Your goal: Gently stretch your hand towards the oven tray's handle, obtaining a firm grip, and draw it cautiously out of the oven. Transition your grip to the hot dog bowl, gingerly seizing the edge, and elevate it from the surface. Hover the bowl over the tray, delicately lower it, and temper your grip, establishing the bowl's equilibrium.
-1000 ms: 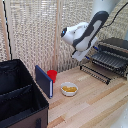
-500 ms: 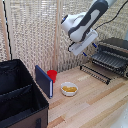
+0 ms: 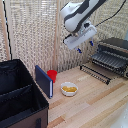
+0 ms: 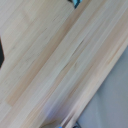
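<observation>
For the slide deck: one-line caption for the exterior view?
Panda gripper raised above the wooden table, between hot dog bowl and open oven.

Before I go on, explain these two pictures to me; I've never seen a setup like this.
The white machine is a robot arm; its gripper hangs in the air, holding nothing. The exterior view comes from a camera off the arm. On the wooden table stand an oven with its door down and tray showing, a white bowl of yellow food, a red cup, a blue book and a black bin. The wrist view comes from a camera on the arm: mostly blurred wood.
</observation>
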